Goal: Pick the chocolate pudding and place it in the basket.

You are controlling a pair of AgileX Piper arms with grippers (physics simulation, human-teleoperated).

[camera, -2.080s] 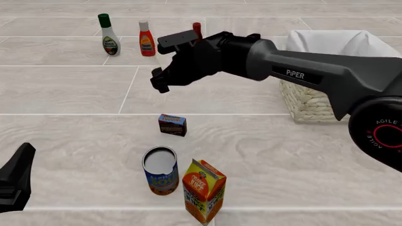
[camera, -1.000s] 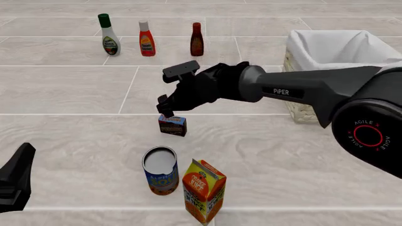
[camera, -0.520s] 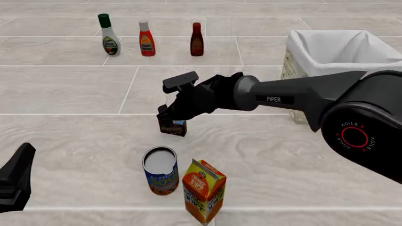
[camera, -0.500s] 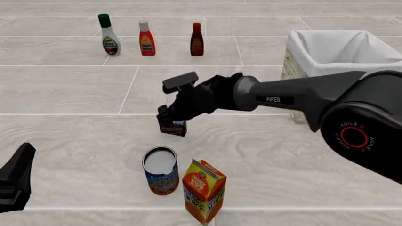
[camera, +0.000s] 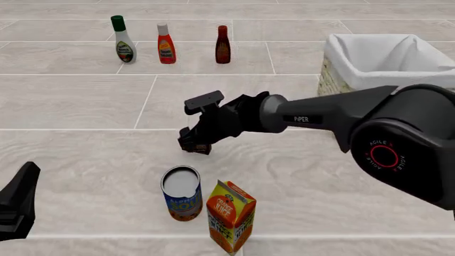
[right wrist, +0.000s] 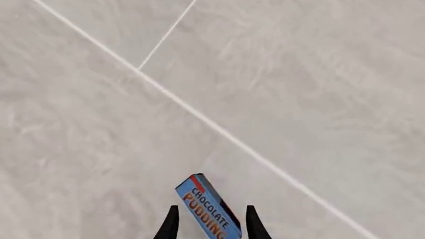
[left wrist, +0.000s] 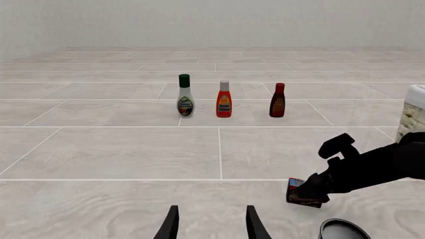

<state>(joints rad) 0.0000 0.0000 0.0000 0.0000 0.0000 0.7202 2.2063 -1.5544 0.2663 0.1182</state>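
Note:
The chocolate pudding (right wrist: pixel 207 209), a small box with a blue top and red lettering, stands on the floor behind the can. My right gripper (right wrist: pixel 211 225) is open and lowered over it, one finger on each side with gaps showing. In the front view the right gripper (camera: pixel 191 145) covers most of the chocolate pudding (camera: pixel 203 149). The left wrist view shows the chocolate pudding (left wrist: pixel 304 193) under the dark right arm. The basket (camera: pixel 334 80), woven with a white cloth lining, stands at the far right. My left gripper (left wrist: pixel 211 226) is open and holds nothing, low at the near left (camera: pixel 18 202).
A blue can with a silver lid (camera: pixel 181 193) and an orange carton (camera: pixel 230 216) stand just in front of the pudding. Three bottles line the back: a white one with a green cap (camera: pixel 123 40), an orange-red one (camera: pixel 165 44) and a dark red one (camera: pixel 222 45).
My right gripper has come down and forward from above the floor onto the pudding box, so its fingers now straddle it. The left arm has not moved.

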